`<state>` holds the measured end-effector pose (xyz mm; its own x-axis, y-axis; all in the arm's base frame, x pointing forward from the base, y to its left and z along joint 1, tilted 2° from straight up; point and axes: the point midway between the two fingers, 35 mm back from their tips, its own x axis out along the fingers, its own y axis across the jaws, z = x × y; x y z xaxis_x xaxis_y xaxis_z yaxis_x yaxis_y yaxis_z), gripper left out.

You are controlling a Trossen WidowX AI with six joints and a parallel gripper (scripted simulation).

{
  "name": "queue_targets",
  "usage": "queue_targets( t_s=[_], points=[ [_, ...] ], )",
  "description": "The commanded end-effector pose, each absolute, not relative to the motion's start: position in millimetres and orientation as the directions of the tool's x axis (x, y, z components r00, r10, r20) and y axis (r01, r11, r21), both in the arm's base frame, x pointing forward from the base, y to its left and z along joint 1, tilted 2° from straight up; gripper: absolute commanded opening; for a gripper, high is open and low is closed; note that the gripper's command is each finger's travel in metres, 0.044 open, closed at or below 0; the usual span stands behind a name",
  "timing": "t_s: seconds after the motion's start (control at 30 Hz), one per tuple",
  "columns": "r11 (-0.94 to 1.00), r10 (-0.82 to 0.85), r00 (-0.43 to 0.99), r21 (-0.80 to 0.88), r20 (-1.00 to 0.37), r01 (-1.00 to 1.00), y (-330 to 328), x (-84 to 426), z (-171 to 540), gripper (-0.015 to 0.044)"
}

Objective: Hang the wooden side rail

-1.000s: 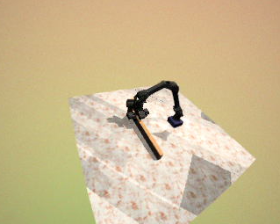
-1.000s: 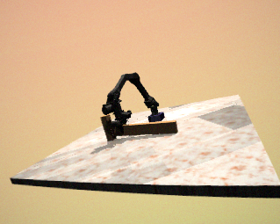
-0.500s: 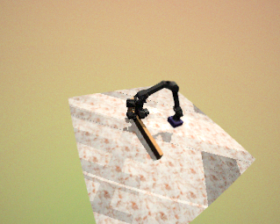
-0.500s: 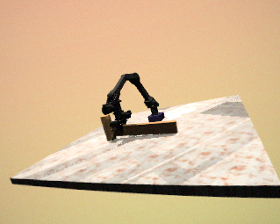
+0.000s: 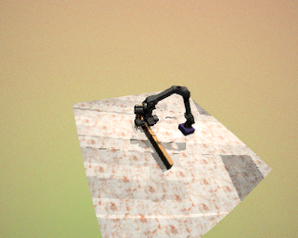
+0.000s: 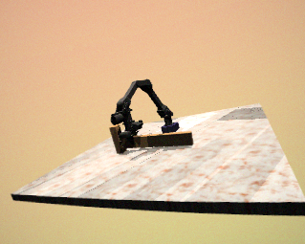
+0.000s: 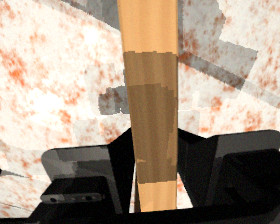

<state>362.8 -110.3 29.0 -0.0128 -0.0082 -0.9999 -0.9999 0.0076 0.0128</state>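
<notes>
End effector [image 5: 143, 123] [image 6: 127, 136] [image 7: 148, 128] beside post [image 6: 116, 138], far from edges.

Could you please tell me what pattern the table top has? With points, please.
The table top [image 5: 130, 208] [image 6: 228, 175] [image 7: 30, 110] is whitish with orange-brown blotches, clearest in the wrist view.

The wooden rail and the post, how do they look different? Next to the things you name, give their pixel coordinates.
The rail [image 5: 159, 147] [image 6: 168, 139] [image 7: 150, 30] is long, while the post [image 6: 115, 138] is short. The rail lies along the table, but the post stands up, leaning a bit in the exterior view. The hand [image 7: 148, 128] is shut on the rail, not on the post. Both look like brown wood.
</notes>
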Motion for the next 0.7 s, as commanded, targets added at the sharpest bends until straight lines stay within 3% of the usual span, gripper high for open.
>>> queue_targets(
  t_s=[0.0,0.67],
  points=[
    [0.003,-0.014,-0.005,0.005,-1.000,-1.000,-112.1,365.6,32.5,0.0000],
    [0.003,-0.014,-0.005,0.005,-1.000,-1.000,-114.4,364.6,31.2,0.0000]
  ],
)
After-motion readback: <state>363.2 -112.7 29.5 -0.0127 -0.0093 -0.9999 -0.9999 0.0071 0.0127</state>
